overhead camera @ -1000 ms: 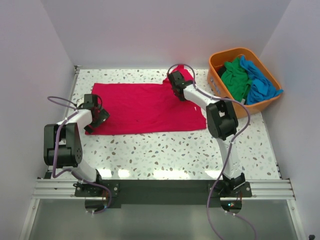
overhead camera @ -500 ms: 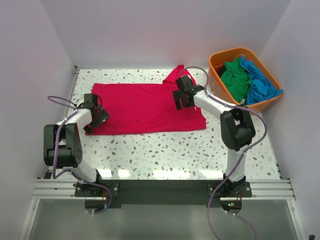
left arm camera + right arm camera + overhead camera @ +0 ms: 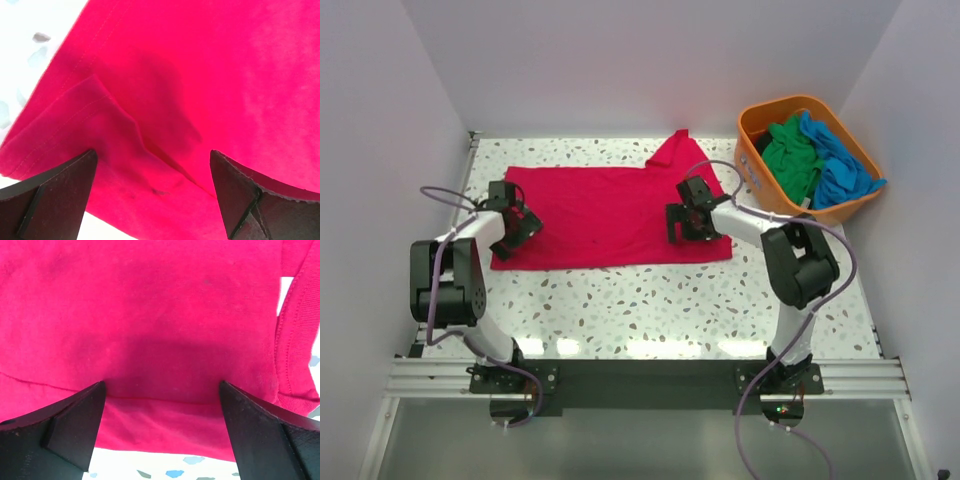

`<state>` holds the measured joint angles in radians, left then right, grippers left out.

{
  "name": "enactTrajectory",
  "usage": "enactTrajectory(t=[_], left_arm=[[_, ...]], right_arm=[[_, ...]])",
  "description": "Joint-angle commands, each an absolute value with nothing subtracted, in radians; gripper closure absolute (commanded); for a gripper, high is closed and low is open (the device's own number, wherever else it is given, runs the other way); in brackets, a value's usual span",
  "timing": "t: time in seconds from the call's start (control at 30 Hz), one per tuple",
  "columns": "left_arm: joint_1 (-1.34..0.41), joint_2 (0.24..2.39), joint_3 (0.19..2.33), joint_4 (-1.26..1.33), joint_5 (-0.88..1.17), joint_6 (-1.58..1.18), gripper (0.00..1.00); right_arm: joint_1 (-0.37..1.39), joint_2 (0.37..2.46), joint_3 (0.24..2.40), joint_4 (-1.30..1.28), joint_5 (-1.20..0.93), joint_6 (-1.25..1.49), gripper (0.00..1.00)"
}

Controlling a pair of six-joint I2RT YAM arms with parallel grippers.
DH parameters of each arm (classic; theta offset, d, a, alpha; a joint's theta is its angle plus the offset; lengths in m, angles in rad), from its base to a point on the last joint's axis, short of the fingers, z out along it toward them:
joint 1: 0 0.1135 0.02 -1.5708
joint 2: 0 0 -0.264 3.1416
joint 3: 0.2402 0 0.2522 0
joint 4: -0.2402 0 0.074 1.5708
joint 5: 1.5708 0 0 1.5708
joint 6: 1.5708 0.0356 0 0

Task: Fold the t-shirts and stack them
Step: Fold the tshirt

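Crimson t-shirt (image 3: 605, 215): folded lengthwise. Left gripper (image 3: 152, 192) and right gripper (image 3: 162, 425): fingers spread wide, poised over opposite ends, nothing held. Advised: pinch every cloth layer at both ends, then lift evenly.

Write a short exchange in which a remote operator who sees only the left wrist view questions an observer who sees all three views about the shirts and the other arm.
Operator: My left gripper is open over a creased corner of the red t-shirt. Where is the other arm?
Observer: The right gripper is open too, over the opposite, right end of that shirt, close to its near edge.
Operator: Are the other shirts laid out on the table?
Observer: No. The green t-shirt and the blue t-shirt lie crumpled in the orange basket at the far right corner.
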<state>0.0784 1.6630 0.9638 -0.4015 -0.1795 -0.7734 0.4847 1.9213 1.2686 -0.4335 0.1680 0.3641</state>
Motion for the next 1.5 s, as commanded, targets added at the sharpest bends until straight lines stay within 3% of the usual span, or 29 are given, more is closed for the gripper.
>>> enactTrajectory(t=[0.0,0.23,0.4,0.57,0.7,0.9,1.1,1.37,1.47], left_arm=[[0.081,1.674,0.939,-0.368,-0.156,-0.756,0.00],[0.078,1.530,0.715,-0.397,-0.170,-0.772,0.00],[0.075,1.287,0.585,-0.497,-0.213,-0.816,0.00],[0.072,1.149,0.551,-0.554,-0.192,-0.807,0.00],[0.072,1.158,0.716,-0.589,-0.218,-0.776,0.00],[0.075,1.308,0.939,-0.551,-0.256,-0.764,0.00],[0.078,1.656,1.291,-0.538,-0.256,-0.712,0.00],[0.069,2.052,1.656,-0.586,-0.314,-0.620,0.00],[0.046,2.175,1.782,-0.617,-0.356,-0.598,0.05]], right_arm=[[0.482,1.853,1.140,-0.403,0.124,0.440,0.01],[0.482,1.651,0.855,-0.428,0.141,0.573,0.02],[0.482,1.471,0.686,-0.505,0.178,0.623,0.01],[0.482,1.310,0.655,-0.515,0.095,0.600,0.01],[0.482,1.281,0.837,-0.592,0.084,0.523,0.01],[0.474,1.376,1.115,-0.600,0.181,0.503,0.01],[0.459,1.615,1.359,-0.606,0.216,0.483,0.01],[0.456,1.742,1.407,-0.565,0.239,0.477,0.01],[0.456,1.753,1.402,-0.563,0.253,0.463,0.01]])
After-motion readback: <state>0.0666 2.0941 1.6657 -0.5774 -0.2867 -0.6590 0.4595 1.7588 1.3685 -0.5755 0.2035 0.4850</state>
